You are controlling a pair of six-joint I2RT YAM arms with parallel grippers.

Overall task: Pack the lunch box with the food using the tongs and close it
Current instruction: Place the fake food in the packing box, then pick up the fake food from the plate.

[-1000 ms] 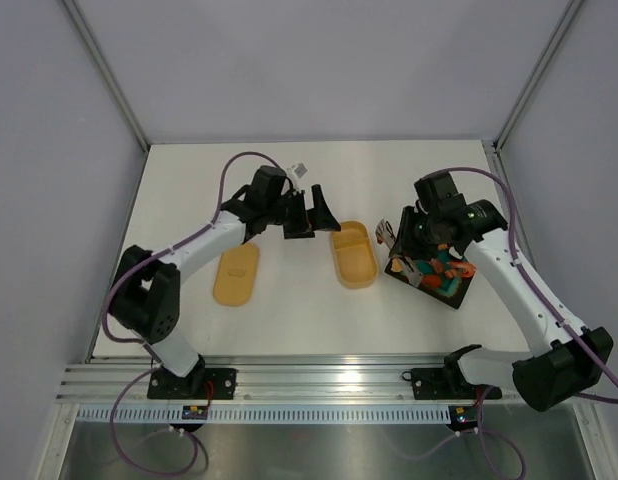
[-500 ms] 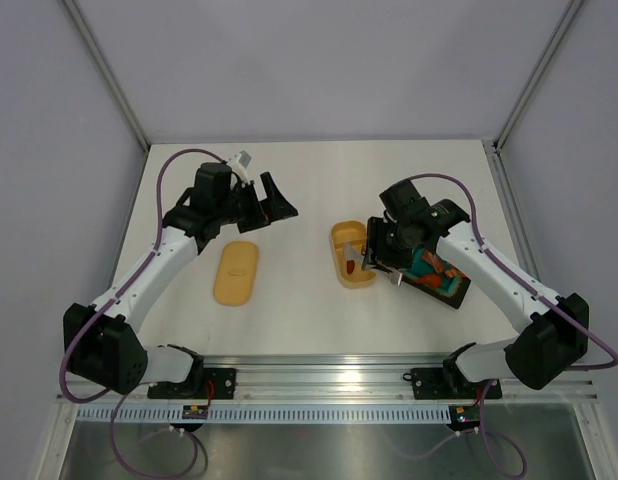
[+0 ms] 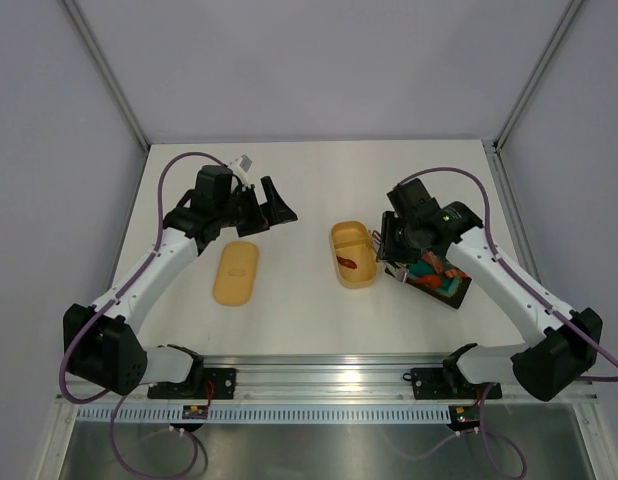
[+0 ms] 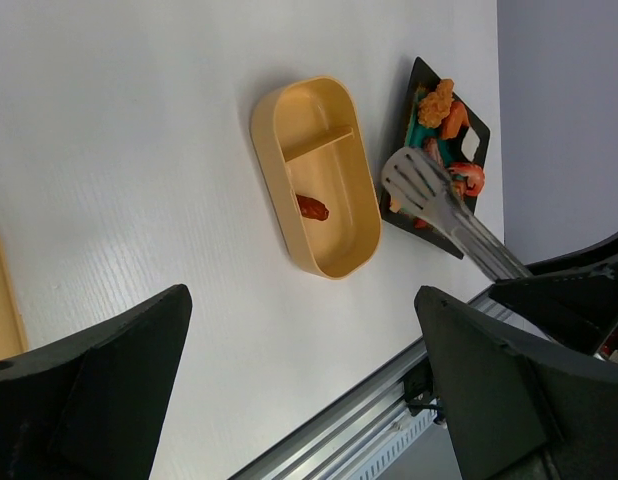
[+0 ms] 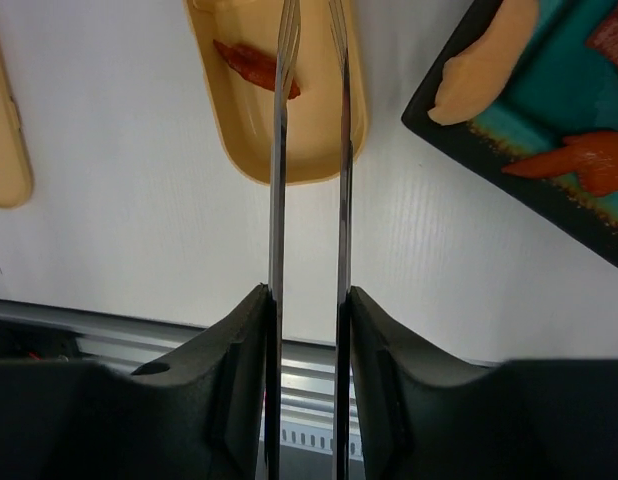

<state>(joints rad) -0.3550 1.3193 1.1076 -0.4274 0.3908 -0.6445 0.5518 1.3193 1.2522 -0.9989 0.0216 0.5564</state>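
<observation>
The orange-tan lunch box (image 3: 353, 254) lies mid-table with one red food piece (image 3: 346, 263) in its larger compartment (image 4: 312, 207). My right gripper (image 3: 393, 262) is shut on the silver tongs (image 3: 382, 242), pressing both arms (image 5: 279, 150) between its fingers (image 5: 239, 370). The tong tips (image 4: 417, 180) hover between the box's right edge and the black tray (image 3: 457, 296), with nothing seen in them. More food (image 4: 444, 105), orange, red and tan, lies on the tray (image 5: 429, 100). My left gripper (image 3: 274, 205) hangs open, well left of the box.
The flat matching lid (image 3: 236, 272) lies left of the box, below my left gripper. The table's near edge with its metal rail (image 3: 329, 372) runs in front. Grey walls enclose the table at the back and sides.
The left arm swung left, away from the box. The right arm carried the tongs over the box, a red piece landed inside, and the tongs then drew back towards the tray.
</observation>
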